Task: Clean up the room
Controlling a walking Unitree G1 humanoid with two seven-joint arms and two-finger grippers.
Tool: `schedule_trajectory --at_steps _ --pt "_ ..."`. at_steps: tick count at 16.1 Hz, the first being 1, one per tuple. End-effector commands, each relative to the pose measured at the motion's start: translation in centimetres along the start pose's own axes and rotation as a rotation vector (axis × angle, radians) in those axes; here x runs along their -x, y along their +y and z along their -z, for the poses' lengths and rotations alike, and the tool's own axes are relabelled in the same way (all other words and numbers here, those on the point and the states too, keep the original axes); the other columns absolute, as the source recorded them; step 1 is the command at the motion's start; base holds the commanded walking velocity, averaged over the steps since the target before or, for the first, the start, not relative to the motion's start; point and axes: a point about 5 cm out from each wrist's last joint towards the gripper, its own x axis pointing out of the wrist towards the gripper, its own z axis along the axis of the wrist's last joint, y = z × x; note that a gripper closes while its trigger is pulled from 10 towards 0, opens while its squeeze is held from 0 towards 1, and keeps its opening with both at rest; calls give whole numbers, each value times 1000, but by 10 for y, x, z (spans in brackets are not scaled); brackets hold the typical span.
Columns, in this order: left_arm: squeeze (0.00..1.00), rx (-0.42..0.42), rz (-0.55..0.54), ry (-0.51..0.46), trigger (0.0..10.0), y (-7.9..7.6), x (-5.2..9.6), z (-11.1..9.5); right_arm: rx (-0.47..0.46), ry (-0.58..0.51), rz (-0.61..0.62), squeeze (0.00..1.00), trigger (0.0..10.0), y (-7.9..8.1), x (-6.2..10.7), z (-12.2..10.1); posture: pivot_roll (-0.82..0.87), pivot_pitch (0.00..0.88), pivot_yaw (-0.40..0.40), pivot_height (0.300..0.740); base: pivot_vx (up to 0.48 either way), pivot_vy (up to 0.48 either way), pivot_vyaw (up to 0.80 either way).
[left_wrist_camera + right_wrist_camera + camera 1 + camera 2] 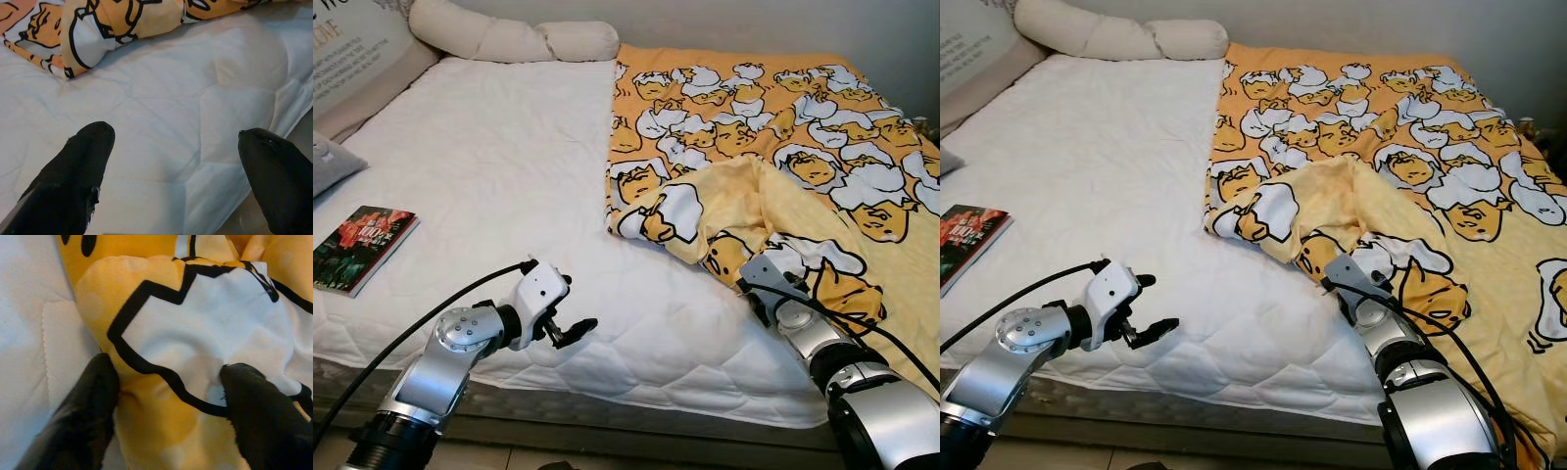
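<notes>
Reaching with the right gripper [166, 396], fingers spread around a bunched fold of the yellow blanket [773, 157] lying rumpled over the bed's right half, probably needing to be pinched and pulled flat over the white mattress [499, 157], while hovering the left gripper [176, 171] open above the near edge.

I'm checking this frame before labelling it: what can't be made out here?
- Right hand: in the eye views the gripper's own body hides its fingers; the right wrist view shows them astride a fold, grip unclear.
- Book: title too small to read.
- Printed cushion: cut off by the left eye view's edge.
- Left hand: open over the white mattress, holding nothing.
</notes>
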Motion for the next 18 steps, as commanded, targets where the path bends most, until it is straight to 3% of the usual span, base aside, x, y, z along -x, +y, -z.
schedule_trajectory --at_steps 1,9,18 --pt "0 -8 17 -5 10000 0 0 -5 29 -3 12 0 0 -8 0 0 78 0 19 740 0 0 0" --pt "0 1 14 -17 10000 2 -5 -9 44 -15 2 0 0 -19 0 -2 61 0 3 740 0 0 0" --pt "0 6 28 -23 10000 8 -6 -11 -83 -23 -44 0 0 -15 0 -3 39 0 33 740 0 0 0"
